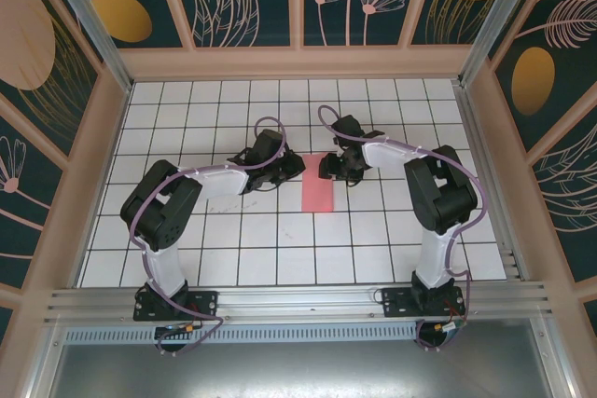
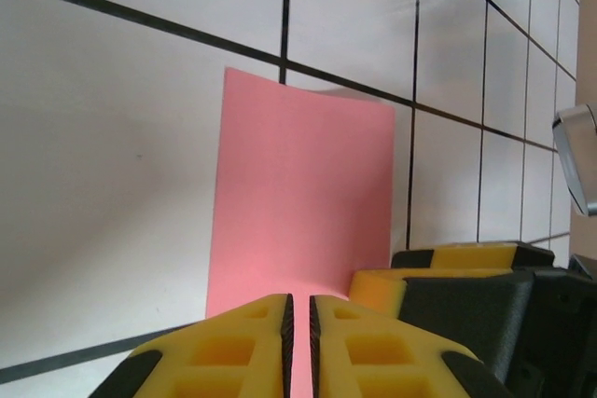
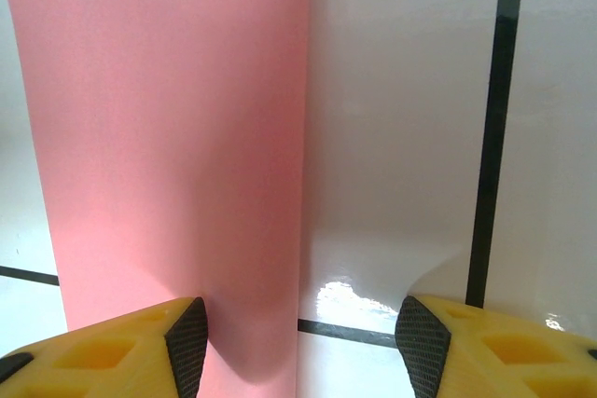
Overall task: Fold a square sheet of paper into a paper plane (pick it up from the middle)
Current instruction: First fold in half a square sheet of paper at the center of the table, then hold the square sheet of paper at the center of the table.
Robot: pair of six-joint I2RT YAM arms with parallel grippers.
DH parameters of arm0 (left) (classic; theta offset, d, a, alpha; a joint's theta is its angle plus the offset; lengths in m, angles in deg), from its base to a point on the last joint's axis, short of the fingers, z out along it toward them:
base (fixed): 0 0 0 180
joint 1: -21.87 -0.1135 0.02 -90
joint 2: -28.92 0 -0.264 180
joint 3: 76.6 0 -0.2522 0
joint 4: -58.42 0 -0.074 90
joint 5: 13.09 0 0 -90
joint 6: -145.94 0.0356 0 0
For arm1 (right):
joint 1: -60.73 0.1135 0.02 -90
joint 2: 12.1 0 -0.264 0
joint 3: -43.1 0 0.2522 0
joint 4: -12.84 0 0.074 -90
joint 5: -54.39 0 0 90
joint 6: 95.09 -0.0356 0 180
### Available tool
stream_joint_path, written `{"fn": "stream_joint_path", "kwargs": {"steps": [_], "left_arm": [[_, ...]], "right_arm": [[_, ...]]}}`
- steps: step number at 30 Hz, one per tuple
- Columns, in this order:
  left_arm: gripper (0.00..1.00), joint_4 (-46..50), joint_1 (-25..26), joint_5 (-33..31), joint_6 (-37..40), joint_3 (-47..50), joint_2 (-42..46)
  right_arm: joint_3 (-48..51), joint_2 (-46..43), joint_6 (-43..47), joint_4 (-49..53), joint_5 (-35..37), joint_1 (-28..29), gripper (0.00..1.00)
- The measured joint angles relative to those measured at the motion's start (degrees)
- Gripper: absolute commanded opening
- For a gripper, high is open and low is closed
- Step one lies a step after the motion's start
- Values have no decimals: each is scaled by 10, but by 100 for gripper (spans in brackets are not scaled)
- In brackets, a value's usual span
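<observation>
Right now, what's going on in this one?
Two robot arms are working on a salmon-pink sheet of paper lying on the tiled table. It looks like a narrow rectangle, apparently folded in half, not yet a plane. The left claw is shut with its tips at one edge of the sheet; whether it pinches or presses is unclear. The right claw is open, one finger over the paper, the other over bare tile.

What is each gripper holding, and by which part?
Apparently nothing. The shut left gripper rests over the far end of the flat salmon-pink paper sheet; no pinch shows. The open right gripper straddles its edge.
</observation>
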Motion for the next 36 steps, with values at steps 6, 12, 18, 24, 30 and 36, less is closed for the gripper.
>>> {"fn": "stream_joint_path", "kwargs": {"steps": [6,12,18,24,30,36], "left_arm": [[11,-4,0,33,0,-13,-24],[9,-4,0,58,0,-31,-54],[8,-5,0,78,0,-52,-83],[0,-3,0,89,2,-60,-94],[0,-2,0,89,2,-60,-94],[0,2,1,88,2,-55,-93]], "right_arm": [[-1,1,2,2,1,0,62],[-1,1,2,2,1,0,62],[-2,2,2,2,1,0,62],[-2,2,2,2,1,0,62],[-2,2,2,2,1,0,62],[-3,3,2,2,2,0,62]]}}
